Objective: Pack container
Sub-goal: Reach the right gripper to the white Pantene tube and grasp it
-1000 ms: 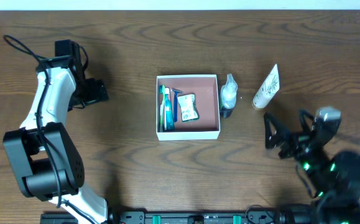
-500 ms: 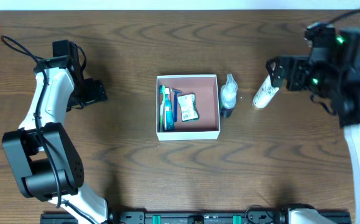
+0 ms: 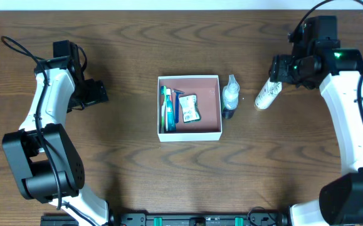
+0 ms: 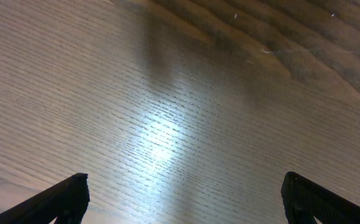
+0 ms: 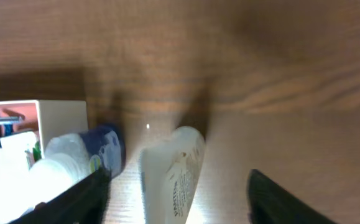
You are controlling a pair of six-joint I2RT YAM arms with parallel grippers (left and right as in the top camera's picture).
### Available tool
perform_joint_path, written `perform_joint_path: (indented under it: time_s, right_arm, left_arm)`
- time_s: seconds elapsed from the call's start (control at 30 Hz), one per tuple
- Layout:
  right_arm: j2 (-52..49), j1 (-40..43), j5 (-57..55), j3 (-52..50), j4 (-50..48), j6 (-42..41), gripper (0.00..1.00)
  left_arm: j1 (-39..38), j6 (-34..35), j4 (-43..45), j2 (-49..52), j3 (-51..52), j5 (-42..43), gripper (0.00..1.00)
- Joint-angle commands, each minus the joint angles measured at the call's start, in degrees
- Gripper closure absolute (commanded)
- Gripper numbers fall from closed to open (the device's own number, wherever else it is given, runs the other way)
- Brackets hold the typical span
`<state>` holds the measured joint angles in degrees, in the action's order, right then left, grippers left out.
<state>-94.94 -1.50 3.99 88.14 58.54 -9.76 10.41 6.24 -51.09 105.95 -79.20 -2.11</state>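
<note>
Right jaws (image 5: 176,205) spread wide, straddling white squeeze tube (image 3: 268,94) standing on brown wooden tabletop (image 3: 118,163). Left jaws (image 4: 183,199) spread, empty. Square white-walled container (image 3: 189,134) sits centre. Risk: off-centre closing could nudge tube into nearby clear bottle (image 3: 230,95).
</note>
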Motion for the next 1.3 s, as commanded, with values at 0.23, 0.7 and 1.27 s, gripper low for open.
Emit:
perform_joint_path:
  time_s: [0.23,0.7,1.27]
  right_arm:
    - [-1.2,-0.07,-0.92,0.7,3.74,-3.96,0.85]
    - [15.39,-2.34,-3.06,5.97,5.9,-3.93,0.99]
    - [30.58,-23.15,3.56,7.61,6.86,-5.05,0.99]
  left_arm:
    - [0.17,0.5,-0.24,-1.53,-0.31,-0.7,0.02]
    - [0.17,0.5,-0.24,-1.53,-0.31,-0.7,0.02]
    - [0.17,0.5,-0.24,-1.53,-0.31,-0.72,0.02]
